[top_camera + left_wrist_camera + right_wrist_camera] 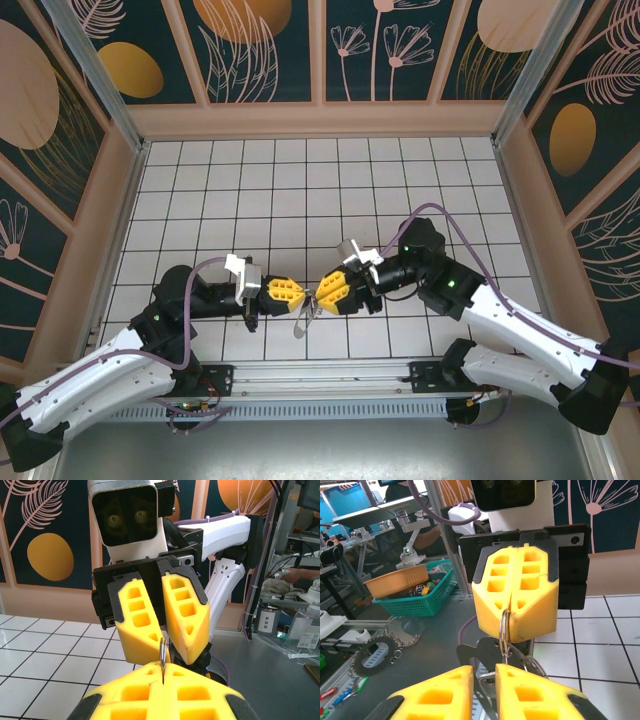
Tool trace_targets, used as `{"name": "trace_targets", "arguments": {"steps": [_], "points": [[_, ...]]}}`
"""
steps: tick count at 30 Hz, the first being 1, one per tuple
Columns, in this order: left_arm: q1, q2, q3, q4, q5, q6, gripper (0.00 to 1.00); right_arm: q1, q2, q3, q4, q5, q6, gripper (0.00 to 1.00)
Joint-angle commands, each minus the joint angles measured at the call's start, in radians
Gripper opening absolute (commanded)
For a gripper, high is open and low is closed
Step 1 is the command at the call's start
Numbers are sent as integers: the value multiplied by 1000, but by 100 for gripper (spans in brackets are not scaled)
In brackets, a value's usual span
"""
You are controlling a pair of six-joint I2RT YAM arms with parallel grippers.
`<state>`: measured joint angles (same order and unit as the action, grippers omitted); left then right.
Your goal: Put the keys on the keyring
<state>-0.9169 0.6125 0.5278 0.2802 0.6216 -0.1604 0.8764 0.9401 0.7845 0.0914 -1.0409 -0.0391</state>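
My left gripper (297,294) is shut on a silver split keyring (505,625), which hangs edge-on from its yellow fingertips (150,677). A flat dark tag (470,655) and a second thin ring (536,666) dangle from the keyring. My right gripper (320,294) faces the left one tip to tip high above the tiles. Its jaws stand narrowly apart around the head of a silver key (490,682), whose top reaches the bottom of the keyring. In the left wrist view the keyring (163,652) rises from my left gripper (162,672) in front of the right gripper (169,647).
The white tiled table (300,180) stretches behind both grippers, walled at back and sides. A metal rail (320,375) runs along the near edge. Off the table stand a green basket (420,597), an orange bowl (395,580) and a toothed metal disc (370,655).
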Motion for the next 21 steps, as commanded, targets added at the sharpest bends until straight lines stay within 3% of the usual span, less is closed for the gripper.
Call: {"name": "trace_targets", "arguments": {"steps": [1,13,21], "points": [[-6,-8,31,18,24,12,0,-8,12,5,52,-1,19,16],[-6,-13,33,19,28,13,0,-8,33,8,57,-8,21,2],[-5,-8,37,22,29,13,0,-8,40,8,54,-19,12,0]]}}
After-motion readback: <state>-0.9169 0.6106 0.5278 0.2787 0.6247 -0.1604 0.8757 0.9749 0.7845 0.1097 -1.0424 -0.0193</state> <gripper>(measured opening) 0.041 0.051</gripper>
